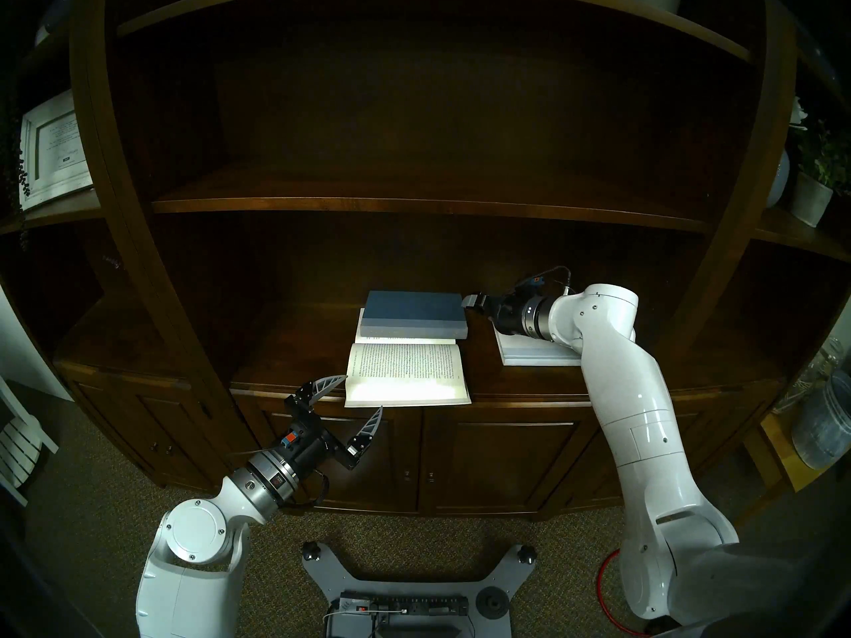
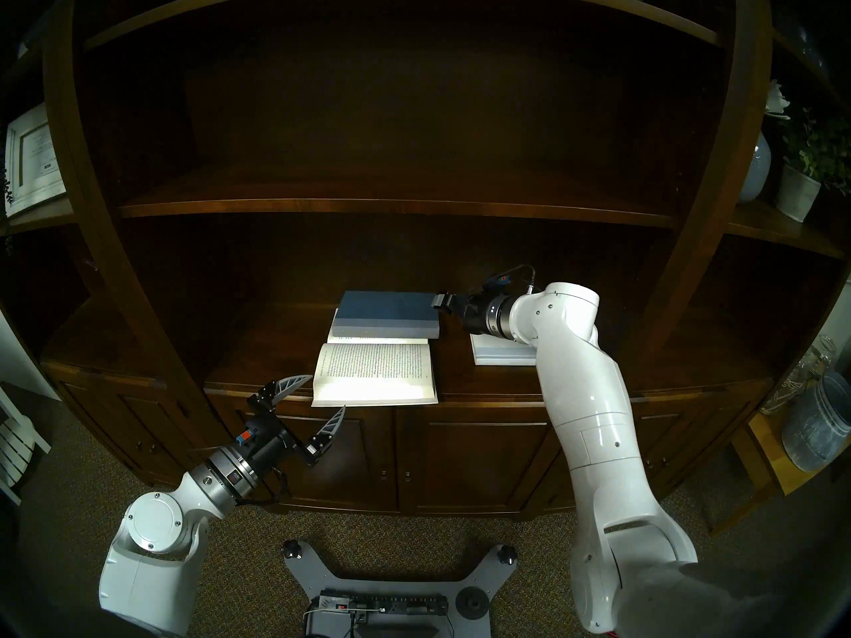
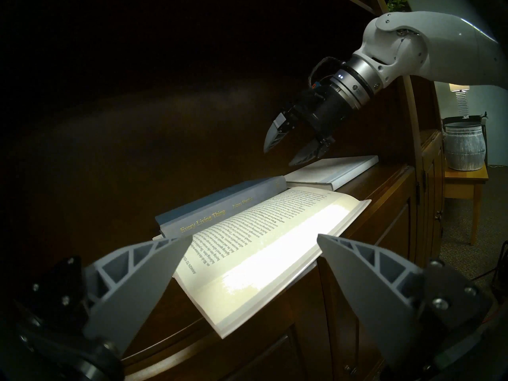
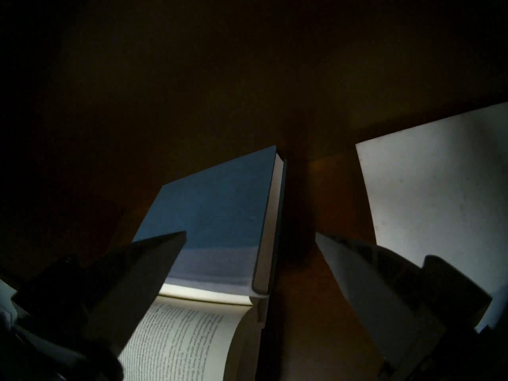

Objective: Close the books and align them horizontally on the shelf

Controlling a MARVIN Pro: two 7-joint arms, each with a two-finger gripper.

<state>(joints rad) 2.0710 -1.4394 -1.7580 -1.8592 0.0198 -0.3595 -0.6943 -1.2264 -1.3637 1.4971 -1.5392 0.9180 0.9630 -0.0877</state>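
Head stereo left view: a dark wood bookcase fills the scene, and three books lie on its broad shelf [image 1: 294, 347], the deep ledge above the cabinet doors. In the middle, an open paperback [image 1: 405, 375] lies with its pages up, its near edge jutting past the shelf's front lip. A closed blue hardcover [image 1: 414, 318] lies on the paperback's far half, spine toward the viewer. To the right, apart from both, a closed white book [image 1: 536, 354] lies flat, partly hidden by the right arm. The right pincer [image 3: 284, 148] hangs above the gap between the blue hardcover and the white book, its jaws apart and holding nothing. The left pincer [image 1: 357, 400] waits just left of the paperback's near left corner, also spread wide and empty. Judging from this layout, the paperback cannot close while the hardcover weighs on its far half. Lifting the near half over would likely fold it onto the hardcover, or shove that book toward the back. The overhang is a second risk: a nudge from the left pincer could tip or slide the paperback off the shelf. A pincer closing on loose pages instead of the cover could crease or tear them. The polished wood looks slippery, so books may skate when pushed.
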